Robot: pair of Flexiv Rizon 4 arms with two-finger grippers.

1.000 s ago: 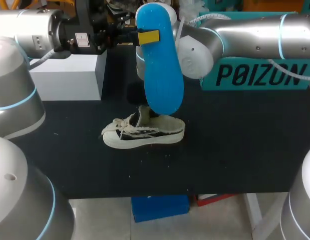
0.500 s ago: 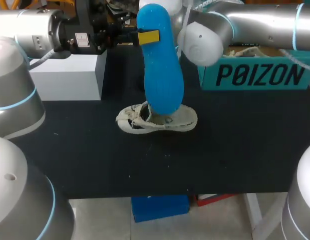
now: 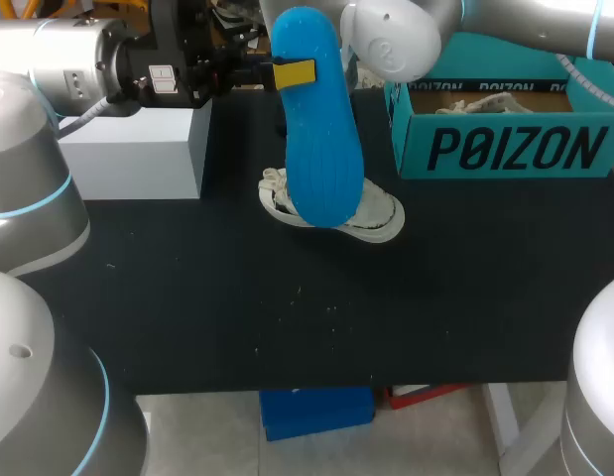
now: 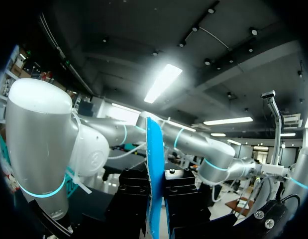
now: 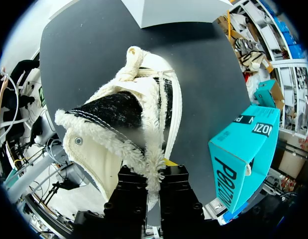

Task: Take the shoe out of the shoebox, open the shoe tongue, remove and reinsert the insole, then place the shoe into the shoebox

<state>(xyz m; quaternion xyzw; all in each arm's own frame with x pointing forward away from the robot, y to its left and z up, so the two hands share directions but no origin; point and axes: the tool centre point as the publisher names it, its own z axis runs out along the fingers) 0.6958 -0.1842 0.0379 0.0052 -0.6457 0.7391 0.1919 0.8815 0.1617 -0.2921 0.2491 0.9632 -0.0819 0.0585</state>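
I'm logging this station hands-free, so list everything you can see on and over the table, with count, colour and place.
insole: 1, blue, upright over the table, in front of the shoe
shoe: 1, cream with black, middle of the table towards the back, partly behind the insole
shoebox: 1, teal, open, back right
pale contents: inside the shoebox, cannot tell what
block: 1, white, back left
table: 1, black
left gripper: 1, yellow-tipped, shut on the insole
right gripper: 1, black fingers, shut on the shoe's fleecy collar
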